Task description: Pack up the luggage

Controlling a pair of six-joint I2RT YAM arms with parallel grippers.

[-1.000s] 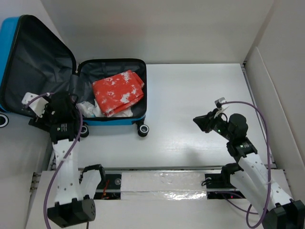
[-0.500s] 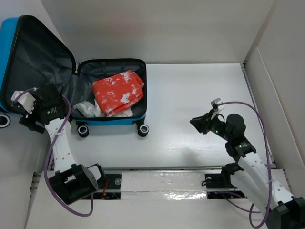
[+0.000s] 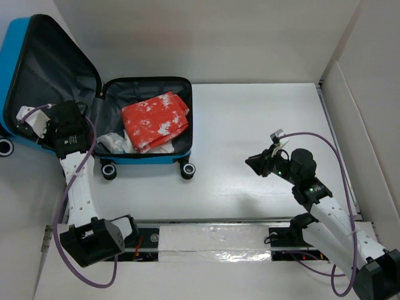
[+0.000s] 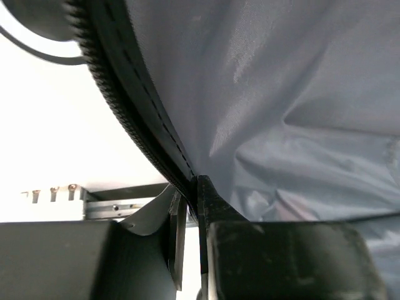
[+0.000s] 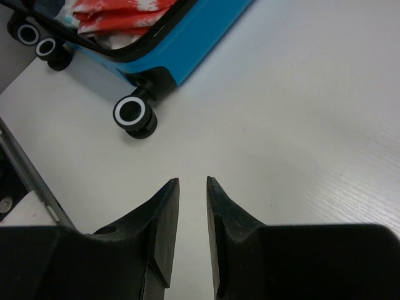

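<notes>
Firstly, luggage (image 3: 56, 75): lay open at far-left of table (image 3: 262, 119), lid raised; base held red-white cloth (image 3: 155, 120), white item (image 3: 115, 142) beside it. Left gripper (image 4: 189, 200): fingers clamped on lid's zipper rim. Right gripper (image 5: 192, 187): fingers slightly parted, empty, above table.

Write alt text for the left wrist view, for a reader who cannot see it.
The left gripper pinches the zippered rim of the luggage lid between its black fingers. The lid's dark grey fabric lining, creased in places, fills most of the frame.
</notes>
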